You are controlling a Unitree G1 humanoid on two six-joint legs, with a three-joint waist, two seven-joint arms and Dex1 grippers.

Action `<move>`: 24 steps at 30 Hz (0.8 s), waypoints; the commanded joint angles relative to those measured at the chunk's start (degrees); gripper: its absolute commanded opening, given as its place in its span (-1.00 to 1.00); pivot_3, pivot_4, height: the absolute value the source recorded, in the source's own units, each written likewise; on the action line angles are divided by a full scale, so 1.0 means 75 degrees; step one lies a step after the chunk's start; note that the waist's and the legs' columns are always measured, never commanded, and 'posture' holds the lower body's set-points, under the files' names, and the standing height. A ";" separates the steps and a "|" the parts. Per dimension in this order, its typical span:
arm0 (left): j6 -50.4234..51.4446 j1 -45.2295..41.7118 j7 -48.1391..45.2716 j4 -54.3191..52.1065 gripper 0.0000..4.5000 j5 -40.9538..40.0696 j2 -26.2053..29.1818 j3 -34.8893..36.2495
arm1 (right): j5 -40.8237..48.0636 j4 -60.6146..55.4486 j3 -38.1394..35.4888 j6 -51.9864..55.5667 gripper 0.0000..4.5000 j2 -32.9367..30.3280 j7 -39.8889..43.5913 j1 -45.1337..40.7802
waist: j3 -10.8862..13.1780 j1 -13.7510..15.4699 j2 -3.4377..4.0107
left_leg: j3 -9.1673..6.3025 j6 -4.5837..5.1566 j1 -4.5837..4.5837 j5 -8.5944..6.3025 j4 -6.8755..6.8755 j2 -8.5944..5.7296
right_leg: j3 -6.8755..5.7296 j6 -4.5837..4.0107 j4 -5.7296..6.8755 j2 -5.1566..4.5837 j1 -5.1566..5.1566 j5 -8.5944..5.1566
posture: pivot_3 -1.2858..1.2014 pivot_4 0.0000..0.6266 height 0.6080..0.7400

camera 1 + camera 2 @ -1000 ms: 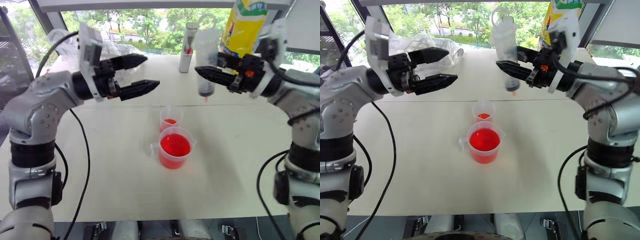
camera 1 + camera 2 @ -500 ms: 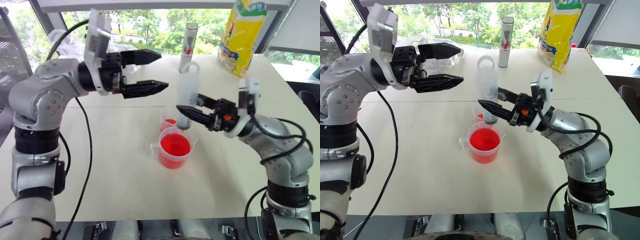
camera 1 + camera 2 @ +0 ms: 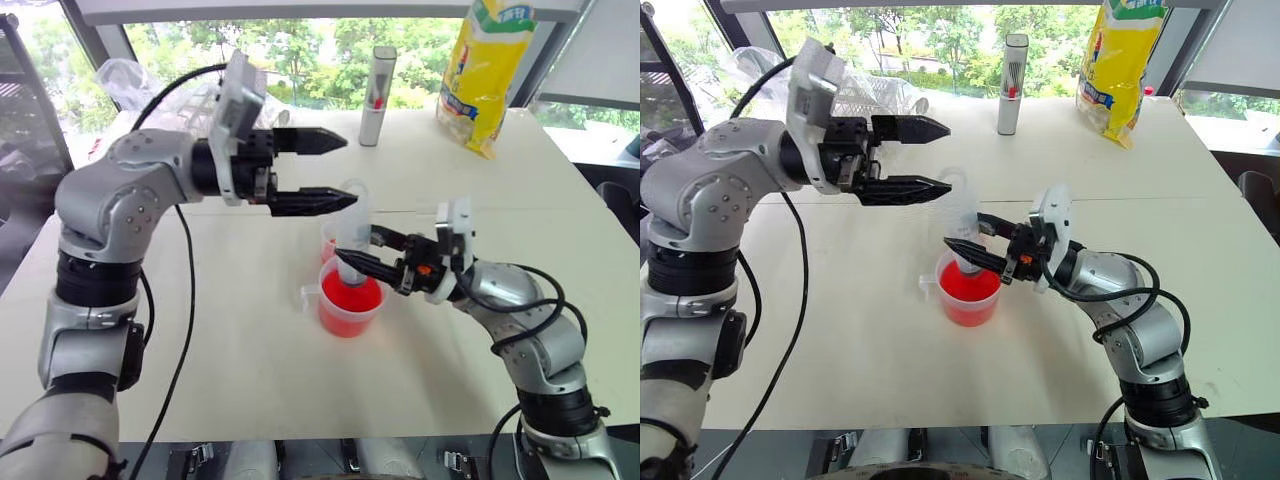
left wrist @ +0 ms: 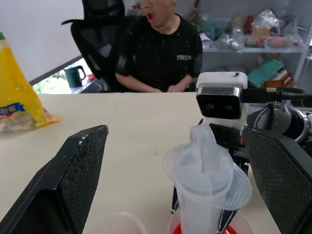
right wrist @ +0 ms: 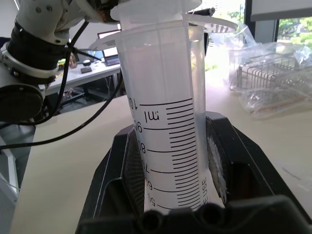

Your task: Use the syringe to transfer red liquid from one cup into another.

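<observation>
The syringe (image 3: 350,222) stands upright with its lower end down in the red liquid (image 3: 348,296) of the large handled cup (image 3: 345,318). My right gripper (image 3: 353,247) is shut on the syringe barrel (image 5: 163,136), just above the cup's rim. The small cup (image 3: 327,238) stands right behind, partly hidden by the syringe, with a little red liquid in it. My left gripper (image 3: 347,170) is open and points across the table, its lower fingertip next to the plunger top (image 4: 207,168).
A grey upright tube (image 3: 378,95) and a yellow bag (image 3: 485,70) stand at the table's far side. A crinkled plastic bag (image 3: 875,95) lies at the far left. A person in a black shirt (image 4: 161,53) sits across the table.
My right gripper has come down and to the left with the syringe, whose tip now dips into the large cup. My left gripper has swung right toward the plunger top, still open.
</observation>
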 commanded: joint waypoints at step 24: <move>0.0600 0.0278 -0.0050 -0.0597 -0.95 -0.0193 -0.0325 0.0001 | -0.0133 -0.0169 0.0046 -0.0367 -0.38 -0.0131 0.0058 0.0140 | 0.0000 0.0001 0.0000 | -0.0003 0.0000 0.0001 0.0000 0.0001 0.0000 | 0.0006 0.0000 0.0002 0.0001 0.0001 0.0000 | 0.03 -0.52 1.00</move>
